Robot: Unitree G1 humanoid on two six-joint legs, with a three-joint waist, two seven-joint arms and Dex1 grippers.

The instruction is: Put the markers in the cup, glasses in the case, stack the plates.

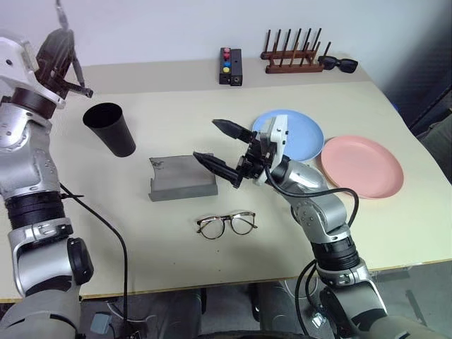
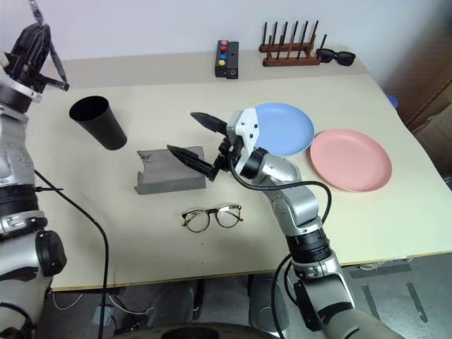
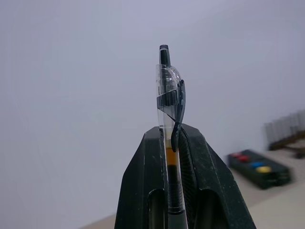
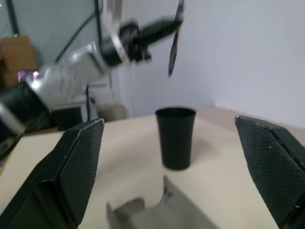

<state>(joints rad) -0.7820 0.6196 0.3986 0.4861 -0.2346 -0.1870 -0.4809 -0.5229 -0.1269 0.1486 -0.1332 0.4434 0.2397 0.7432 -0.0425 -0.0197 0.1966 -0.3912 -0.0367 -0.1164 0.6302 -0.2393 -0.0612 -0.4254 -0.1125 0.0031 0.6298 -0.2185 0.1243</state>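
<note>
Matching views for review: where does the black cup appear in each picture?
Left eye view: cup, upper left on the table, left of the grey case.
Right eye view: cup, likewise left of the case.
Left wrist view: not in it.
Right wrist view: cup, centre, behind the case.
Shared landmark: the case.

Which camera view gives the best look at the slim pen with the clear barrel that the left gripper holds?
The left wrist view: the slim clear-barrelled pen stands upright, close up, clamped between the left gripper's black fingers. In the right wrist view it hangs as a dark blurred stick above the tall black plastic cup. In the head views it is a thin sliver.
</note>
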